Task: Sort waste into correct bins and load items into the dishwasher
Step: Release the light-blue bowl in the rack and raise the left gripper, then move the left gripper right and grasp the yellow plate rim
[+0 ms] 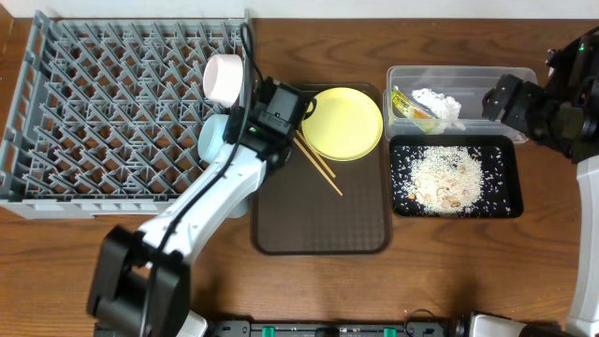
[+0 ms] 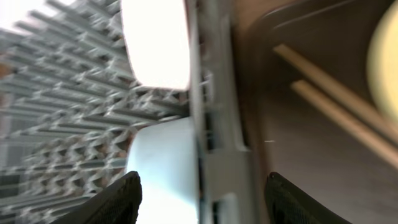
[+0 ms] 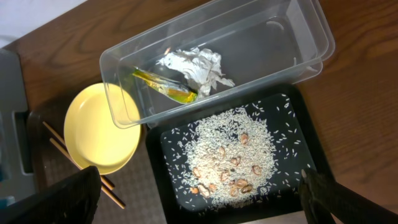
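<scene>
The grey dish rack (image 1: 112, 103) stands at the left. A white-pinkish bowl (image 1: 223, 78) and a light blue bowl (image 1: 211, 136) stand at its right edge; both show in the left wrist view, the white bowl (image 2: 155, 40) and the blue bowl (image 2: 165, 168). My left gripper (image 2: 202, 196) is open over the rack's right wall beside the blue bowl. The yellow plate (image 1: 344, 123) and chopsticks (image 1: 318, 167) lie on the brown tray (image 1: 323, 225). The clear tub (image 3: 273, 43) holds the tissue (image 3: 196, 67) and wrapper (image 3: 165, 87). The black tray (image 3: 311, 155) holds rice scraps (image 3: 230, 155). My right gripper (image 3: 199, 199) is open, high above them.
The wooden table (image 1: 543, 271) shows bare at the front and right. The right arm (image 1: 552, 108) hovers beside the tub's right end. The left arm (image 1: 201, 201) crosses the rack's front right corner.
</scene>
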Action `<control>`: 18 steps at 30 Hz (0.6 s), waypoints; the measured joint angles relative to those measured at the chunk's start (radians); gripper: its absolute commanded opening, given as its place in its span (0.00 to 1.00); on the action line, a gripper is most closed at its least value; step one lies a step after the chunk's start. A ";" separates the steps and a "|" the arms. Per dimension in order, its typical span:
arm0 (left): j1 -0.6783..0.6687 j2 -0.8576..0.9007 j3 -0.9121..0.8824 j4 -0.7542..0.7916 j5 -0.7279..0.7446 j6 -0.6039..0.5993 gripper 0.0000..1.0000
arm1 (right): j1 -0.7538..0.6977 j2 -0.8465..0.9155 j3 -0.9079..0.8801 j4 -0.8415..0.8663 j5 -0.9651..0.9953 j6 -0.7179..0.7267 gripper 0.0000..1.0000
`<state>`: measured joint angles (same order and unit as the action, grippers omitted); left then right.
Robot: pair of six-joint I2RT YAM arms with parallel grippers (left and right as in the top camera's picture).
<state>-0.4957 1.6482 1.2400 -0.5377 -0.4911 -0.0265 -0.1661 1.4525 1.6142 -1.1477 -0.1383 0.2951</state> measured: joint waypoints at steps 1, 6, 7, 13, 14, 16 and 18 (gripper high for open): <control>0.000 -0.017 0.007 0.000 0.043 -0.004 0.65 | 0.000 0.000 0.000 0.000 0.000 0.000 0.99; 0.014 -0.081 0.092 -0.018 0.352 -0.078 0.63 | 0.000 0.000 0.000 0.000 0.000 0.000 0.99; 0.018 -0.082 0.126 -0.034 0.415 -0.096 0.63 | 0.000 0.000 0.000 0.000 0.000 0.000 0.99; 0.032 -0.003 0.356 -0.206 0.573 -0.151 0.64 | 0.000 0.000 0.000 0.000 0.000 0.000 0.99; 0.035 0.034 0.412 -0.248 0.586 -0.158 0.64 | 0.000 0.000 0.000 0.000 0.000 0.000 0.99; 0.042 0.112 0.506 -0.303 0.602 -0.165 0.70 | 0.000 0.000 0.000 0.000 0.000 0.000 0.99; 0.052 0.193 0.575 -0.346 0.621 -0.184 0.74 | 0.000 0.000 0.000 0.000 0.000 0.000 0.99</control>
<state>-0.4435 1.8416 1.8153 -0.8837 0.1295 -0.2108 -0.1661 1.4525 1.6142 -1.1477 -0.1379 0.2951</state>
